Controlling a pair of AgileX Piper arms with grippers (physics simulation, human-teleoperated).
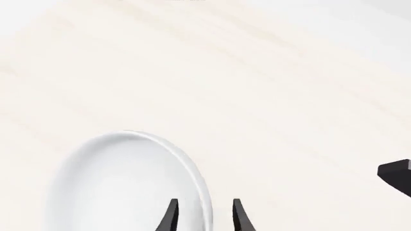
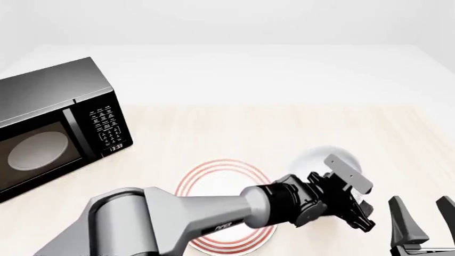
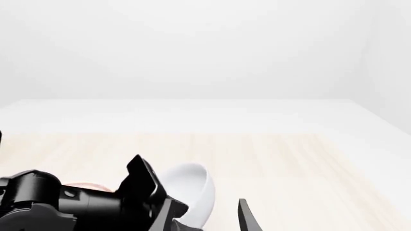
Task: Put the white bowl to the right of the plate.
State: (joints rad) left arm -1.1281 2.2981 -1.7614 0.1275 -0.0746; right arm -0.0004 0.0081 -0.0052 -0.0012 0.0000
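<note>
The white bowl [image 2: 321, 158] lies just right of the red-ringed plate [image 2: 213, 173], its near side hidden behind my left gripper [image 2: 361, 220]. In the left wrist view the left gripper [image 1: 205, 217] straddles the rim of the bowl [image 1: 122, 183], one finger inside and one outside. A gap shows on each side of the rim, so it stands open. I cannot tell whether the bowl rests flat; in the right wrist view the bowl [image 3: 192, 190] looks tilted. My right gripper [image 2: 421, 221] is open and holds nothing, close to the bowl's right.
A black microwave [image 2: 53, 128] stands at the far left of the table. The left arm [image 2: 213, 213] stretches across the plate. The pale wooden tabletop [image 2: 284, 128] runs back behind the bowl. The right gripper's finger [image 1: 395, 175] shows near the bowl.
</note>
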